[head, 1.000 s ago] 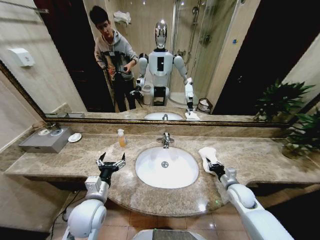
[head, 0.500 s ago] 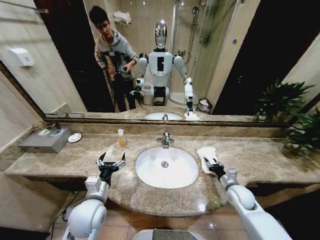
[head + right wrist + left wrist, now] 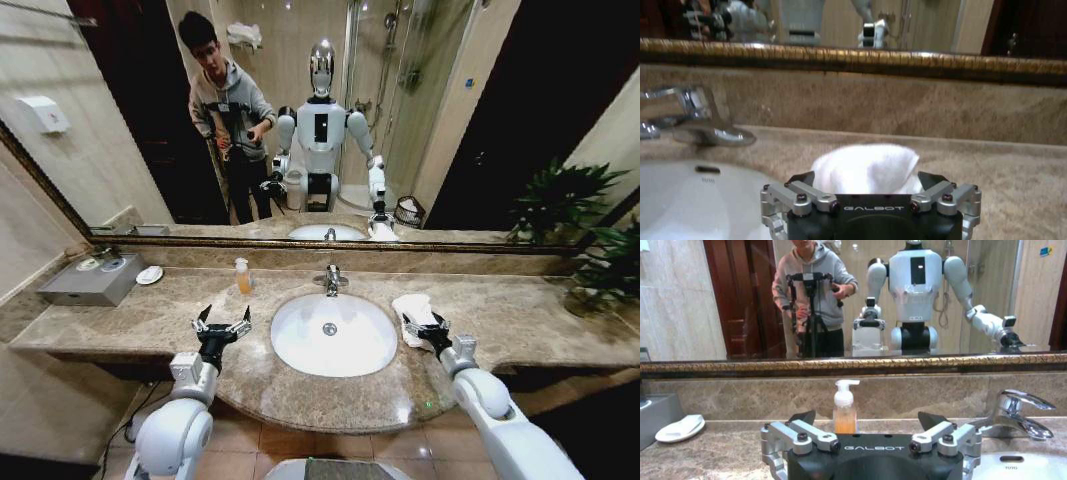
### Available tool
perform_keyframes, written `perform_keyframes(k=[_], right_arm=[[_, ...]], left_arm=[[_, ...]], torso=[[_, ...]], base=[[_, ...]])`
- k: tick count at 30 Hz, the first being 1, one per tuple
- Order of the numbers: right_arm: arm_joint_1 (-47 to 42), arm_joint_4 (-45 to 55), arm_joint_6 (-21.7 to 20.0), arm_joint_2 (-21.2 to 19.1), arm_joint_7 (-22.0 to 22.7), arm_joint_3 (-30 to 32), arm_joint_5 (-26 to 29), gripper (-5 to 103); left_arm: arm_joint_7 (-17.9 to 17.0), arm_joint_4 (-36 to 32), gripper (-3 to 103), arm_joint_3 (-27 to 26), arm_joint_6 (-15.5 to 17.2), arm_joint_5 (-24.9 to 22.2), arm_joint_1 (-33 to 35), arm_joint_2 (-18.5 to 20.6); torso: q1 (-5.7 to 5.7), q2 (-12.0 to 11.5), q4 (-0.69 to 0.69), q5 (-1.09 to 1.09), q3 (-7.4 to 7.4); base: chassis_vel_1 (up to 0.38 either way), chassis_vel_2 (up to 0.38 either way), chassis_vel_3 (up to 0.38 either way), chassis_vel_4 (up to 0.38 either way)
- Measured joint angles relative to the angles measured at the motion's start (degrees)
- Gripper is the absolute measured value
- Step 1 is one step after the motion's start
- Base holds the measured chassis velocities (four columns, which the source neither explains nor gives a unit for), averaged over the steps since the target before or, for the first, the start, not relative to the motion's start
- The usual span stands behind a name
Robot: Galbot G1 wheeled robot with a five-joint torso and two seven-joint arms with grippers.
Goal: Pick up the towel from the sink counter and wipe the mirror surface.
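Hovering over the left stretch of the sink counter [image 3: 120,325], the left gripper [image 3: 222,323] has its jaws spread wide with nothing between them — in its wrist view the fingertips frame a soap dispenser [image 3: 845,407] standing near the back wall, well apart from them, and a small white soap dish [image 3: 680,427] lies off to one side. The oval basin [image 3: 333,335] and chrome faucet [image 3: 332,279] sit at the counter's middle. Just right of the basin lies the towel [image 3: 414,312], a bunched white cloth whose long axis runs roughly from the mirror side toward the counter's front edge. The right gripper [image 3: 426,327] sits at its near end, jaws spread around the cloth; in the right wrist view the towel [image 3: 865,167] bulges up between the fingers, its lower part hidden behind the gripper body, so I cannot tell whether the pads press it. The mirror surface [image 3: 420,110] spans the wall behind, its top cut off by the picture's edge.
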Motion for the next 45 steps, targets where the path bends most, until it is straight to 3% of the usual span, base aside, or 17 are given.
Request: perform_keyframes(k=[2, 8, 10, 11, 19, 25, 29, 45], right_arm=[[-0.19, 0.30, 0.48, 0.02, -0.01, 0.17, 0.04, 100], [-4.07, 7.77, 8.25, 1.91, -2.83, 4.68, -0.82, 100], [-4.69, 8.90, 9.02, 2.31, -3.29, 5.39, -0.80, 100], [-6.80, 11.97, 11.30, 3.51, -4.61, 7.33, -0.61, 100], [-16.82, 21.66, 15.24, 8.79, -8.27, 13.14, -0.33, 100], [-23.26, 23.59, 18.66, 13.26, -11.70, 14.23, -1.52, 100], [-26.21, 25.51, 20.09, 15.24, -12.77, 13.67, -1.95, 100], [-25.94, 28.18, 19.94, 15.72, -12.33, 12.26, -2.16, 100]], left_arm=[[0.00, 0.00, 100, 0.00, 0.00, 0.00, 0.00, 0.00], [0.00, 0.00, 100, 0.00, 0.00, 0.00, 0.00, 0.00], [0.00, 0.00, 100, 0.00, 0.00, 0.00, 0.00, 0.00], [0.00, 0.00, 100, 0.00, 0.00, 0.00, 0.00, 0.00], [0.00, 0.00, 100, 0.01, 0.00, 0.00, 0.00, 0.00], [0.00, 0.00, 100, 0.00, 0.00, 0.00, 0.00, 0.00], [0.00, 0.00, 100, 0.00, 0.00, 0.00, 0.00, 0.00], [0.00, 0.00, 100, 0.00, 0.00, 0.00, -0.01, 0.00]], torso=[[0.00, 0.00, 0.00, 0.00, 0.00], [0.00, 0.00, 0.00, 0.00, 0.00], [0.00, 0.00, -0.01, -0.01, 0.00], [0.00, 0.00, -0.01, 0.00, 0.00], [0.00, 0.01, -0.01, -0.01, 0.00], [0.00, 0.01, 0.00, 0.02, 0.00], [-0.01, 0.01, -0.01, -0.01, 0.00], [0.03, -0.01, 0.00, 0.01, 0.01]], base=[[0.000, 0.000, 0.000, 0.000], [0.000, 0.000, 0.000, 0.000], [0.000, 0.000, 0.000, 0.000], [0.000, 0.000, 0.000, 0.000], [0.000, 0.000, 0.000, 0.000], [0.000, 0.000, 0.000, 0.000], [0.000, 0.000, 0.000, 0.000], [0.026, -0.028, -0.026, 0.027]])
